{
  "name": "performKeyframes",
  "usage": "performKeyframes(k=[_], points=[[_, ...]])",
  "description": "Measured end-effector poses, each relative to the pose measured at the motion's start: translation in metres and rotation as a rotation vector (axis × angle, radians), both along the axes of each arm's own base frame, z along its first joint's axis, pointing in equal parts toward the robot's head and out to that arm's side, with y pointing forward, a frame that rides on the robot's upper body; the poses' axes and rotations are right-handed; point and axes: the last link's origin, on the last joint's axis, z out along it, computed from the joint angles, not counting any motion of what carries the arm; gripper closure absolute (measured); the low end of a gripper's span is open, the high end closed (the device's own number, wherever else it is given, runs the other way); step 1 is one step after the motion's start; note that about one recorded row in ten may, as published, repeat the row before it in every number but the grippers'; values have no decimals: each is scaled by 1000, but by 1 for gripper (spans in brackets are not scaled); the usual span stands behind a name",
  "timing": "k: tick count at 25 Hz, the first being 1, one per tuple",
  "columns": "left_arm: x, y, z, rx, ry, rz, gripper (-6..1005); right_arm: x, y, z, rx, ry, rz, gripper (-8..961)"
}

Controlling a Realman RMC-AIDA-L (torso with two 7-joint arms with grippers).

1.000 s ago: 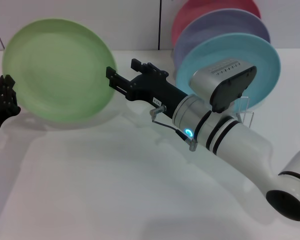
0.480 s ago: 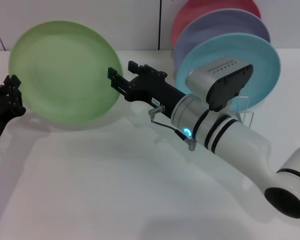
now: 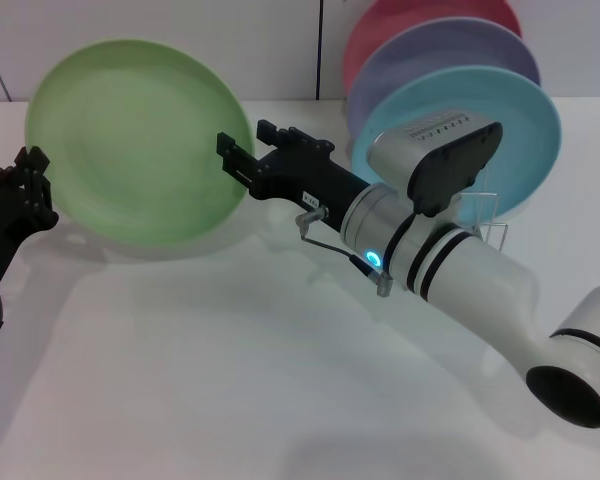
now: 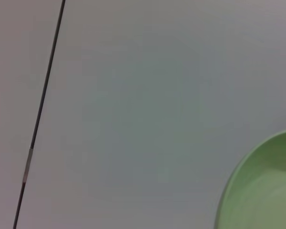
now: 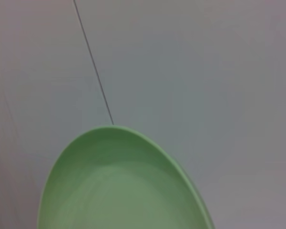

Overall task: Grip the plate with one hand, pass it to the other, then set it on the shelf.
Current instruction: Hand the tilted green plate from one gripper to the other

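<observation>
The light-green plate (image 3: pixel 135 140) stands on edge above the white table, at the left in the head view. My left gripper (image 3: pixel 35 190), all black, is shut on the plate's left rim. My right gripper (image 3: pixel 235 165), on the white banded arm, is open at the plate's right rim, and the rim reaches between its fingers. The plate also shows in the left wrist view (image 4: pixel 267 191) and the right wrist view (image 5: pixel 119 186). The silver wire shelf (image 3: pixel 495 230) stands at the back right, mostly hidden behind my right arm.
A turquoise plate (image 3: pixel 520 120), a lavender plate (image 3: pixel 430 55) and a pink plate (image 3: pixel 400 15) stand upright in the shelf, one behind the other. A white wall rises behind the table.
My left gripper and the green plate have moved to the right, bringing the plate's right rim in between my right gripper's fingers. My right arm has shifted only slightly.
</observation>
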Motion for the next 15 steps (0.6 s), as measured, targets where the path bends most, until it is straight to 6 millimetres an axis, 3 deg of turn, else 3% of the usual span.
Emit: performKeyframes(k=[15], points=[[-1,3,1,9,11,10,956,-2,0,0,-1,7,0,378]])
